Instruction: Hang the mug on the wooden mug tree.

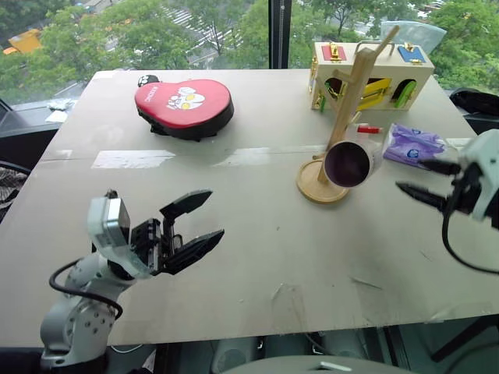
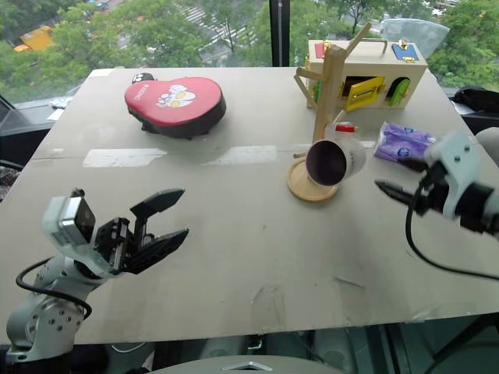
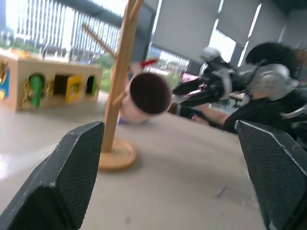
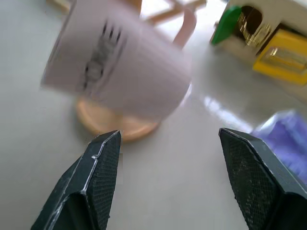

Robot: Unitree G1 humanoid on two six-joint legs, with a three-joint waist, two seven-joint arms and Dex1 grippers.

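Mug hangs by its handle on a low peg of the wooden mug tree, tilted, maroon mouth facing the robot. Right gripper sits at the mug's three o'clock, apart from it, fingers spread and empty. Left gripper, at its eight o'clock and well apart, is likewise spread and empty.
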